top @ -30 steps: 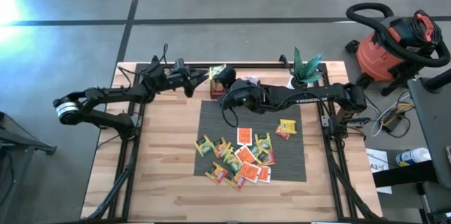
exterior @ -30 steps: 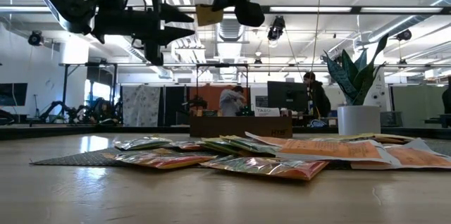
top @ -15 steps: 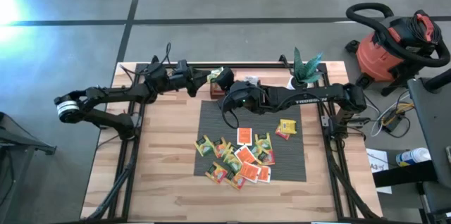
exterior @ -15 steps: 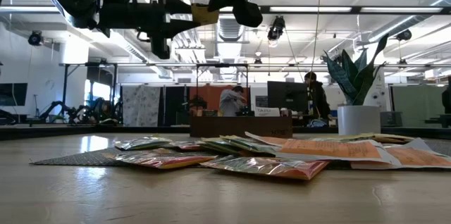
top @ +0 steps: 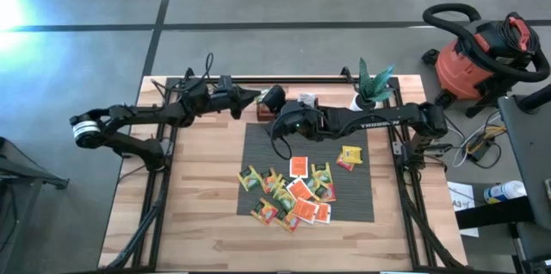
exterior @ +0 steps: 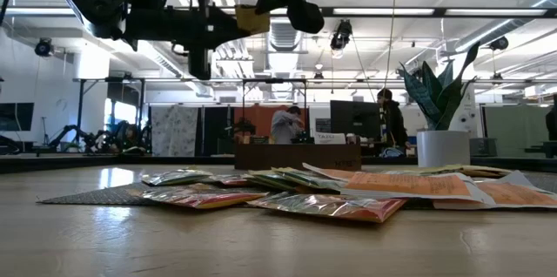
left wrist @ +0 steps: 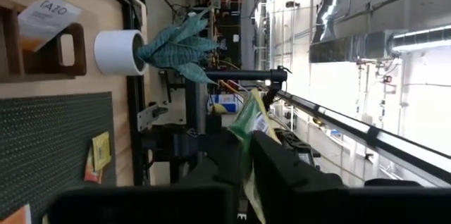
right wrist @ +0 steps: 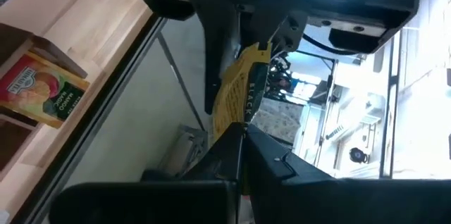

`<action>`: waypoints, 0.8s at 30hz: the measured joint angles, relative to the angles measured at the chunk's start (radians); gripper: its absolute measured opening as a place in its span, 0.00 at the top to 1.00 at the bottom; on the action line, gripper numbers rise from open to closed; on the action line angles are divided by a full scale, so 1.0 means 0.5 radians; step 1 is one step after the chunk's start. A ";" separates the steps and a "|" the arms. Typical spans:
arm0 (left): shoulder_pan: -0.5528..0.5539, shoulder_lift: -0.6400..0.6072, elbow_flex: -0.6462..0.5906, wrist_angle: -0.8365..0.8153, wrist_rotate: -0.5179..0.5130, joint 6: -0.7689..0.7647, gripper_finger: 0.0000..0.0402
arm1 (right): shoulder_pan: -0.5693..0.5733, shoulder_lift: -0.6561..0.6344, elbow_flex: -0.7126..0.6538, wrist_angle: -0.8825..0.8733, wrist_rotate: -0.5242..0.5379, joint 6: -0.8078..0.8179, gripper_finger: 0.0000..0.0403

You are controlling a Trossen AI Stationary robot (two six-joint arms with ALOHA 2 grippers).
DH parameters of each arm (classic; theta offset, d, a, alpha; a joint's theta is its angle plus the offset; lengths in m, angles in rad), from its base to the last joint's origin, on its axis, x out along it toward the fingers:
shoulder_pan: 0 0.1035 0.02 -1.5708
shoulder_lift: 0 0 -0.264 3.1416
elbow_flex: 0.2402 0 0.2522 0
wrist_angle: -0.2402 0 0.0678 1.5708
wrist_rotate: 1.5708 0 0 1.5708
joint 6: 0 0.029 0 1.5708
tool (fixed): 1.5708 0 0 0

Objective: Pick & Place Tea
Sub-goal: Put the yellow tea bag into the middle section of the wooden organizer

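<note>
Both grippers, left [top: 256, 96] and right [top: 269, 95], pinch one yellow sachet [right wrist: 239, 94] in their jaws

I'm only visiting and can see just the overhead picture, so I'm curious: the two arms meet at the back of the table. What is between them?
Observer: The wrist views show one yellow-green sachet pinched by both the right gripper and the left gripper.
Visitor: Is it on the table?
Observer: No. In the low view it hangs high above the pile of sachets.
Visitor: Anything in the brown tray?
Observer: The right wrist view shows a fruit-printed sachet lying in it.
</note>
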 joint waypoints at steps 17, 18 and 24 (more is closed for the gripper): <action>0.019 0.000 0.002 -0.020 -0.077 0.136 0.98 | 0.029 -0.003 0.000 -0.030 -0.059 0.704 0.87; 0.028 0.002 0.002 -0.025 -0.083 0.141 0.98 | 0.039 -0.005 0.000 -0.029 -0.074 0.776 0.85; 0.096 0.001 0.002 -0.052 -0.059 0.238 0.98 | 0.065 -0.058 0.000 -0.171 -0.158 1.164 0.71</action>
